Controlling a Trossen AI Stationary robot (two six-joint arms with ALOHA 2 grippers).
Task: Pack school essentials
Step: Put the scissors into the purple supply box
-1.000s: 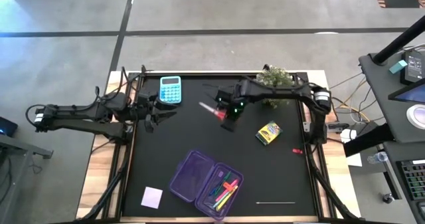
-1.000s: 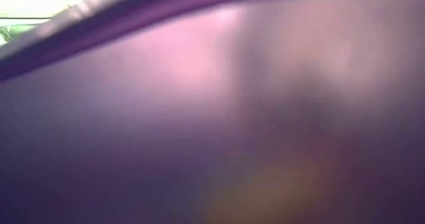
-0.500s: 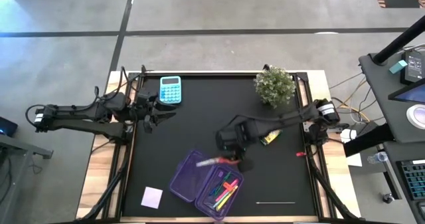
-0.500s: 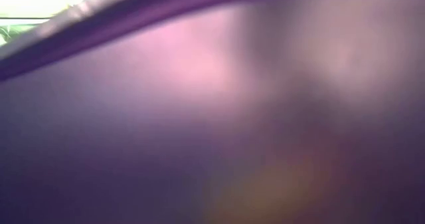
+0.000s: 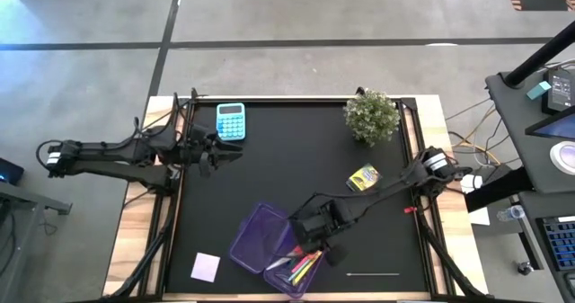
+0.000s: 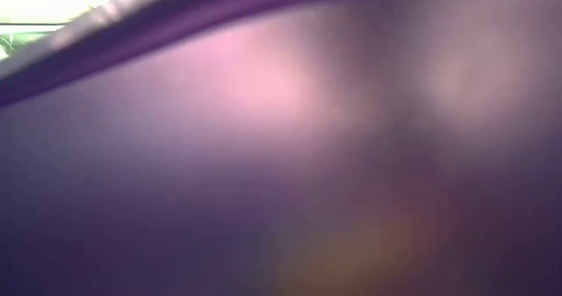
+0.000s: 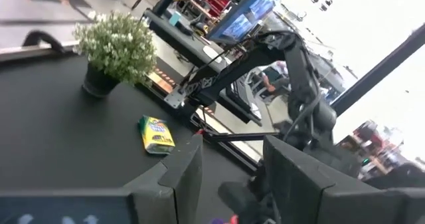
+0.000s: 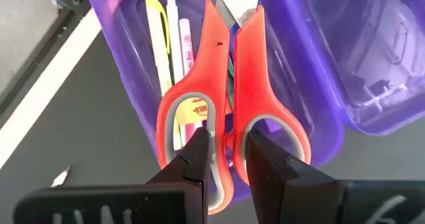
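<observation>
One scissors [image 8: 226, 111], one crayon box [image 5: 363, 178], one plant [image 5: 372, 116]

Right claw [image 5: 314, 238] stretched far across, low, fingers [image 8: 192, 159] pinched shut. Left claw [image 5: 218, 152] parked at left edge, fingers [image 7: 179, 177] apart.

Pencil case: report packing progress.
Done: pens lie in the open purple case. In hand: the right gripper grips the red-handled scissors over it. Left: crayon box and lilac note pad remain on the table; left gripper waits near the calculator.
</observation>
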